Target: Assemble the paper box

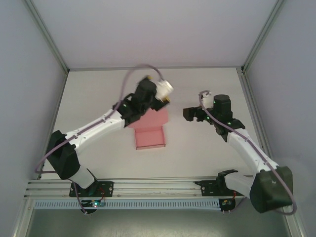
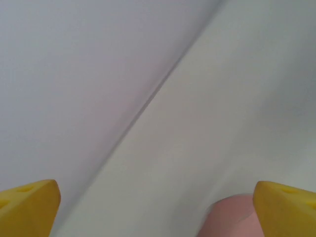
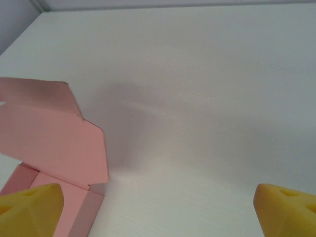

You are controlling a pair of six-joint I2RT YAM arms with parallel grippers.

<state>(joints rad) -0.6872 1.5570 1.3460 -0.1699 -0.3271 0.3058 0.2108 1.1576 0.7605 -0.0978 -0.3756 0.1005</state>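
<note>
One paper box (image 1: 150,132) lies on the white table (image 1: 197,158). It is pink, with its shallow tray (image 1: 150,139) open upward and its lid (image 1: 154,118) folded back on the far side. That makes one box in all and two claws, one on each of the two arms (image 1: 98,126).

The left claw (image 1: 165,101) hangs over the far right corner of the lid, and the box spreads out from under it toward the near edge of the table. It does not touch the lid. In the left wrist view the left claw (image 2: 157,210) stands wide apart. Its two yellow fingertips (image 2: 29,207) sit at the two bottom corners with nothing gripped between them. A rounded bit of the box (image 2: 229,217) shows low down, just inside the fingertip on the right of that view.

The right claw (image 1: 186,113) sits to the right of the box, apart from it, with its front turned toward the lid. In the right wrist view the right claw (image 3: 158,210) is also spread wide, two yellow fingertips (image 3: 32,207) with nothing between them. The box (image 3: 54,138) lies ahead of it and off to the left of that view. The lid is raised and tilted back from the tray (image 3: 69,207), whose corner sits just beside the fingertip on that side.
</note>
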